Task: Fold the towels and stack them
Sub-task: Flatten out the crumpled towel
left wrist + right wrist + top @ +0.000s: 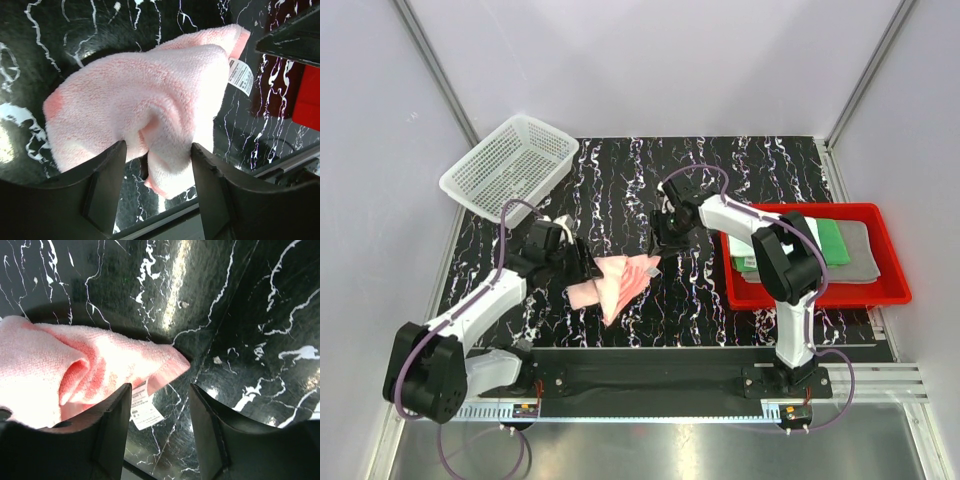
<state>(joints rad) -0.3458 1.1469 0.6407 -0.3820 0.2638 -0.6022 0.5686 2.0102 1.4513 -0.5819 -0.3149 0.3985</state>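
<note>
A crumpled pink towel [620, 282] lies on the black marbled table between my two grippers. In the left wrist view the pink towel [150, 85] bulges ahead of my left gripper [157, 150], which is open, and a loose fold hangs between its fingers against the right one. In the right wrist view a pointed corner of the towel [75, 360] and its white label [145, 407] lie just ahead of my right gripper [160, 390]. Its jaws stand apart with nothing pinched. A green towel [832, 240] and a grey towel [865, 250] lie folded in the red tray [800, 298].
A white mesh basket [510, 165] stands at the back left corner of the table. The red tray sits at the right edge, partly behind my right arm. White walls close in the back and both sides.
</note>
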